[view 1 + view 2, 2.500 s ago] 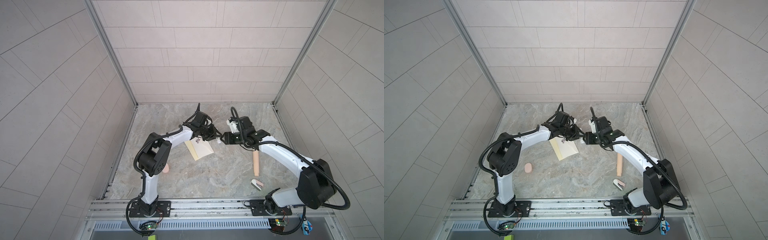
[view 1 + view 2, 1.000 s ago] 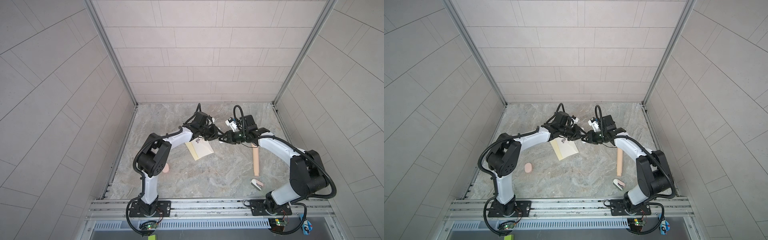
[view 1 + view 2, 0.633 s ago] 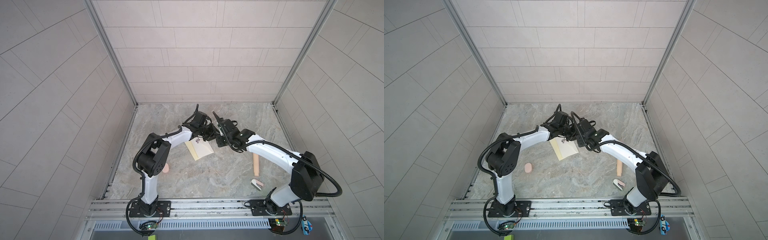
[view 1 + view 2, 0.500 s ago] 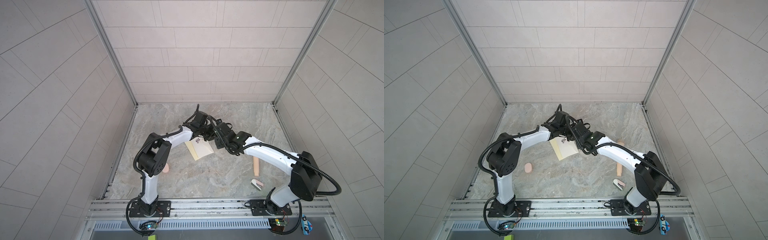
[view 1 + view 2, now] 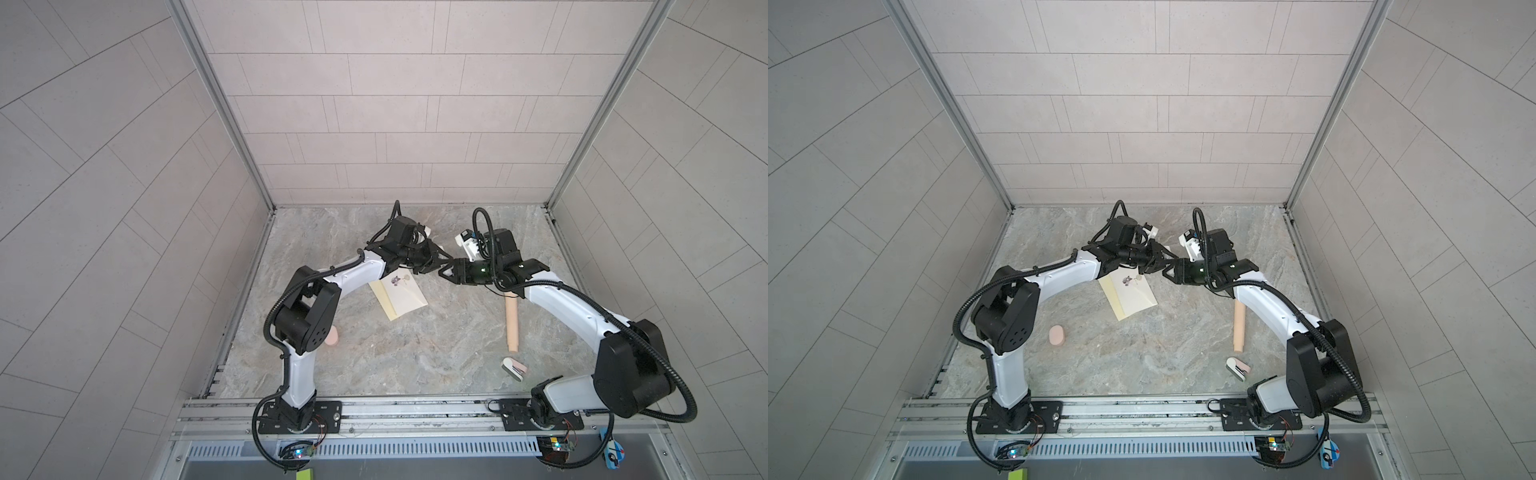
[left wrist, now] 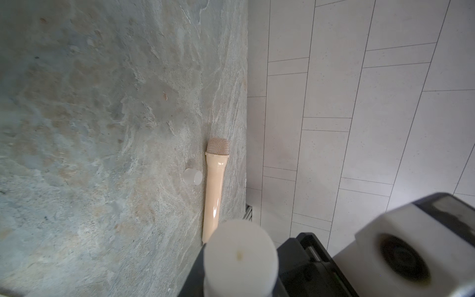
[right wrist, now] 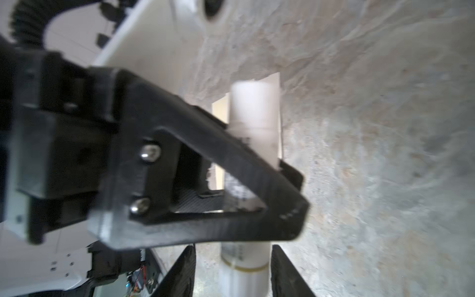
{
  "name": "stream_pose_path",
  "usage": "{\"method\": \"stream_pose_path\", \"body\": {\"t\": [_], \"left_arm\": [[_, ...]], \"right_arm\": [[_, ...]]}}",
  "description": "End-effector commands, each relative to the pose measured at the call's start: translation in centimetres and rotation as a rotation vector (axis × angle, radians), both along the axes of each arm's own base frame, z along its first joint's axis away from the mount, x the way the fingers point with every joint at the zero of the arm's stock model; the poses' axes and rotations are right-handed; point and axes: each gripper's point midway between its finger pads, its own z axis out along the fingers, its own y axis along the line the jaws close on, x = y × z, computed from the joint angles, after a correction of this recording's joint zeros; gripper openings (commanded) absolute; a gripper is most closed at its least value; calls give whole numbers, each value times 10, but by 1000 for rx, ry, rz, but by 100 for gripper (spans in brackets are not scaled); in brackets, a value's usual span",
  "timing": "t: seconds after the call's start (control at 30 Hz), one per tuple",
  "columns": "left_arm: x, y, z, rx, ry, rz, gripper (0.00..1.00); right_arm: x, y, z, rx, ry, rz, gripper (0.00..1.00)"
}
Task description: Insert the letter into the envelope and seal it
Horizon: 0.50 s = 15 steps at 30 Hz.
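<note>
The cream envelope (image 5: 409, 297) with its small dark mark lies flat near the table's middle in both top views, over a pale yellow paper (image 5: 384, 303). I cannot make out the letter as a separate sheet. Just beyond the envelope's far corner, my left gripper (image 5: 434, 266) is shut on a white glue stick (image 7: 253, 108), whose round end fills the left wrist view (image 6: 240, 257). My right gripper (image 7: 232, 257) faces it tip to tip (image 5: 1168, 272). Its jaws stand open on either side of the stick's banded end, with a gap on each side.
A beige microphone-shaped object (image 5: 511, 322) lies on the right, under my right forearm. A small white and pink piece (image 5: 514, 368) lies nearer the front rail. A pink oval pad (image 5: 1056, 335) lies front left. The walls stand close behind.
My right arm swung in low toward the envelope and came back to the stick's end. Its jaws have opened wider. The left arm has shifted slightly toward the back.
</note>
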Motion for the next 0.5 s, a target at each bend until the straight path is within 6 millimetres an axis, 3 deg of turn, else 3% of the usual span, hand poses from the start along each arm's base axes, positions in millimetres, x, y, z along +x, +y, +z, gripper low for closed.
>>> {"method": "stream_pose_path", "body": {"t": [0.0, 0.3, 0.47], "left_arm": [[-1, -3, 37, -69, -87, -25, 0], [-4, -4, 37, -68, -76, -29, 0], [-5, -6, 28, -48, -18, -20, 0]], "right_arm": [[-4, 15, 19, 102, -12, 79, 43], [18, -8, 10, 5, -36, -64, 10], [15, -32, -7, -383, -117, -170, 7]]}}
